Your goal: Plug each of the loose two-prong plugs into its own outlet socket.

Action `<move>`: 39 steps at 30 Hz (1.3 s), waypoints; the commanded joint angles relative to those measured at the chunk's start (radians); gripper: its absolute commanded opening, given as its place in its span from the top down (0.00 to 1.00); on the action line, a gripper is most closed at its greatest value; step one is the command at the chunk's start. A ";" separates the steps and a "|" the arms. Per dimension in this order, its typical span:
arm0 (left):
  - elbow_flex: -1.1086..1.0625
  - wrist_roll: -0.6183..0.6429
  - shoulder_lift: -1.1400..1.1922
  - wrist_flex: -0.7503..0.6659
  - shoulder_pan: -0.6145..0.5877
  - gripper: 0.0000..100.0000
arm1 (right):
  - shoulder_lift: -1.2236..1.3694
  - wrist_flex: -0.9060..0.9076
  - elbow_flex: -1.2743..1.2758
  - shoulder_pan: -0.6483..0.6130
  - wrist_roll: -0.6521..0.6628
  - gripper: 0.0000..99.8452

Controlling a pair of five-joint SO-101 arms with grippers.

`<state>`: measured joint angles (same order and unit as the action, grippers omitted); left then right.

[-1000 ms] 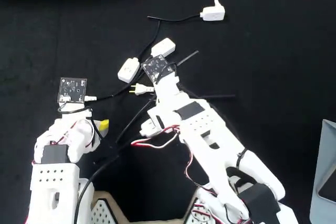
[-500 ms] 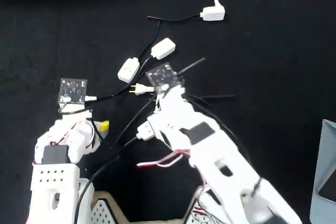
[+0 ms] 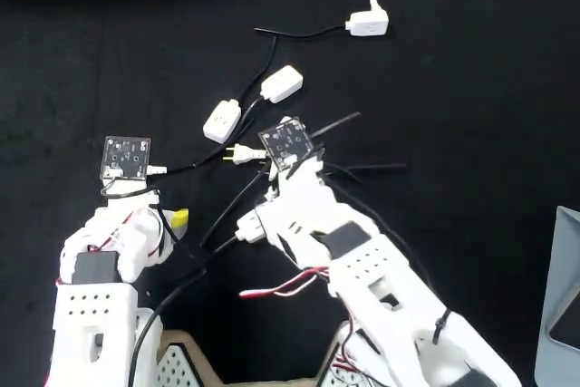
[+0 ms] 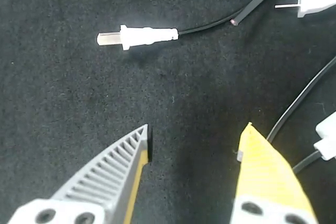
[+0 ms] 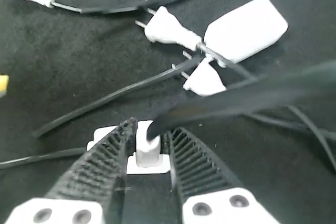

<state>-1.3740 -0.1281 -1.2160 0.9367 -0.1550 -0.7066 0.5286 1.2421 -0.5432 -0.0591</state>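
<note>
Plug (image 5: 147,156) clamped upright between jaws of right gripper (image 5: 149,129), pressed onto white socket block (image 5: 105,132) near centre of black mat (image 3: 471,133); no telling whether fully seated. Danger in letting go early: black cord (image 5: 236,95) arching off to the right, liable to lever prongs back out or tip block. Another two-prong plug (image 5: 165,27) and crossing cords just farther on, ready to snag. Left gripper (image 4: 197,129) at near left, jaws apart and empty, side-lying plug (image 4: 136,38) just beyond

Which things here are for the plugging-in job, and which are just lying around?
For the job: held plug in the right gripper; loose plug by the left gripper; second loose plug; near socket, middle socket, far socket.
Just lying about: grey bin at the table's right edge.
</note>
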 commanded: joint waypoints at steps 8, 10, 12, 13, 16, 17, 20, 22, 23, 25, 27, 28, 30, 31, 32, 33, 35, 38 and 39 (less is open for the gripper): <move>0.002 0.000 -0.012 -0.017 -0.008 0.73 | 0.068 0.032 -0.044 0.002 -0.017 0.99; 0.004 0.000 -0.012 -0.017 -0.008 0.73 | 0.068 0.087 -0.077 0.002 -0.063 0.99; 0.004 0.000 -0.012 -0.017 -0.008 0.73 | 0.074 0.138 -0.108 -0.005 -0.101 0.99; 0.004 0.000 -0.012 -0.017 -0.008 0.73 | 0.076 0.152 -0.114 -0.005 -0.112 0.99; 0.004 0.000 -0.012 -0.017 -0.008 0.73 | 0.076 0.137 -0.099 -0.005 -0.117 0.99; 0.004 0.000 -0.012 -0.017 -0.008 0.73 | 0.076 0.120 -0.085 -0.005 -0.114 0.99; 0.004 0.000 -0.012 -0.017 -0.008 0.73 | 0.076 0.054 -0.033 -0.006 -0.074 0.99; 0.004 0.000 -0.012 -0.017 -0.008 0.73 | 0.076 0.008 0.001 -0.006 -0.012 0.99; 0.004 0.000 -0.012 -0.017 -0.008 0.73 | 0.076 -0.017 0.018 -0.006 0.014 0.99; 0.004 0.000 -0.012 -0.017 -0.008 0.73 | 0.076 -0.048 0.044 -0.006 0.058 0.99; 0.004 0.000 -0.012 -0.017 -0.008 0.73 | 0.076 -0.049 0.056 -0.006 0.114 0.99; 0.004 0.000 -0.012 -0.017 -0.008 0.73 | 0.076 -0.048 0.058 -0.006 0.133 0.99; 0.004 0.000 -0.012 -0.017 -0.008 0.73 | 0.076 -0.046 0.061 -0.006 0.153 0.99; 0.004 0.000 -0.012 -0.017 -0.008 0.73 | 0.076 -0.044 0.067 -0.006 0.155 0.99; 0.004 0.000 -0.012 -0.017 -0.008 0.73 | 0.076 -0.044 0.071 -0.006 0.157 0.99; 0.004 0.000 -0.012 -0.017 -0.008 0.73 | 0.076 -0.044 0.074 -0.006 0.157 0.99; 0.004 0.000 -0.012 -0.017 -0.008 0.73 | 0.077 -0.044 0.085 -0.006 0.169 0.99; 0.004 0.000 -0.012 -0.017 -0.008 0.73 | 0.077 -0.044 0.090 -0.006 0.192 0.99; 0.004 0.000 -0.012 -0.017 -0.008 0.73 | 0.077 -0.044 0.090 -0.006 0.195 0.99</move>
<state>-1.3740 -0.1281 -1.2160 0.9367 -0.1550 -0.6421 0.4872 1.3142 -0.5462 0.1189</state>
